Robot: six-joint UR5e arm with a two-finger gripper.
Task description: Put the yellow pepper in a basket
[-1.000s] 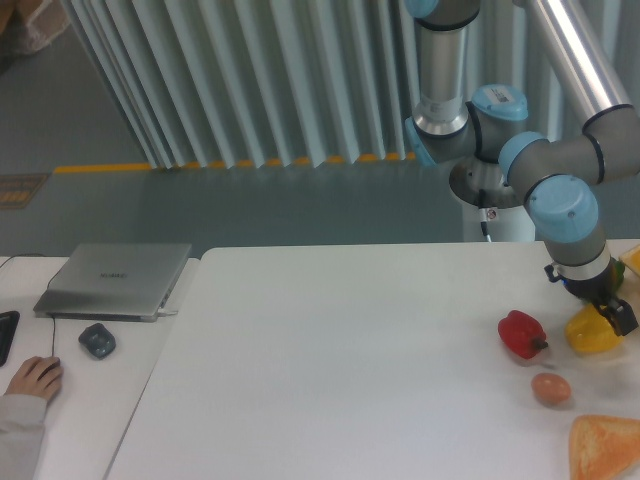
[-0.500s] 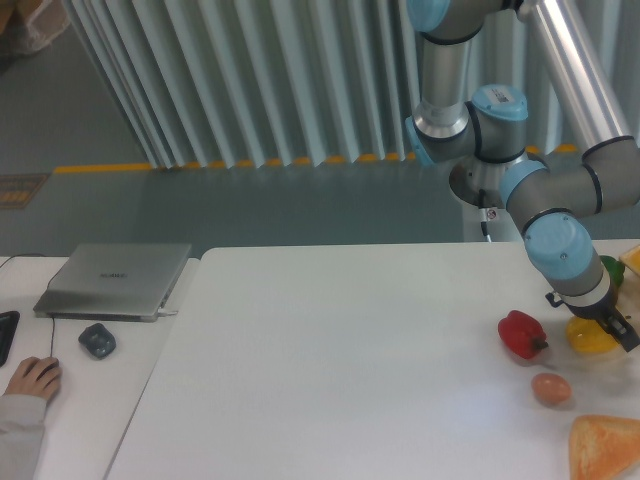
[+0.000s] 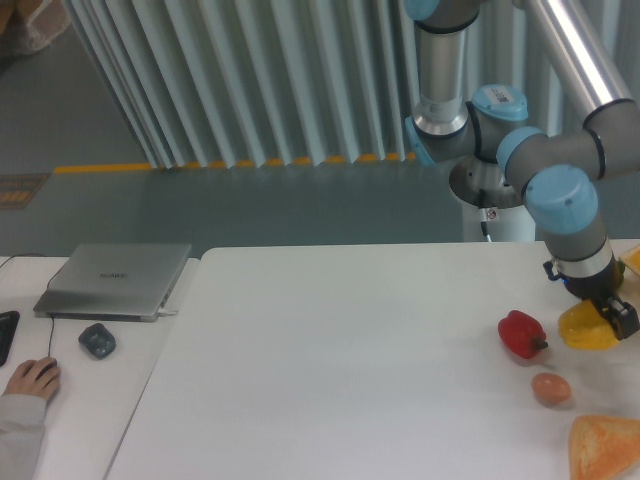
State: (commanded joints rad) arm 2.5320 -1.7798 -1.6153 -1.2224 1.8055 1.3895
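The arm (image 3: 556, 190) reaches down at right, jaws at the yellow pepper.

I count one yellow pepper (image 3: 582, 329), one red pepper (image 3: 521, 334) and one brown egg (image 3: 550, 388) on my table (image 3: 340, 370). There is one slice of toast (image 3: 606, 447) at the lower right corner. On the side desk I see one closed laptop (image 3: 113, 279), one computer mouse (image 3: 97, 340) and one human hand (image 3: 33, 378).

yellow pepper (image 3: 583, 329) bright yellow; red pepper (image 3: 521, 334) at its 9 o'clock glossy red; egg (image 3: 550, 388) tan-brown; table (image 3: 330, 360) plain white; laptop (image 3: 113, 279) silver-grey.
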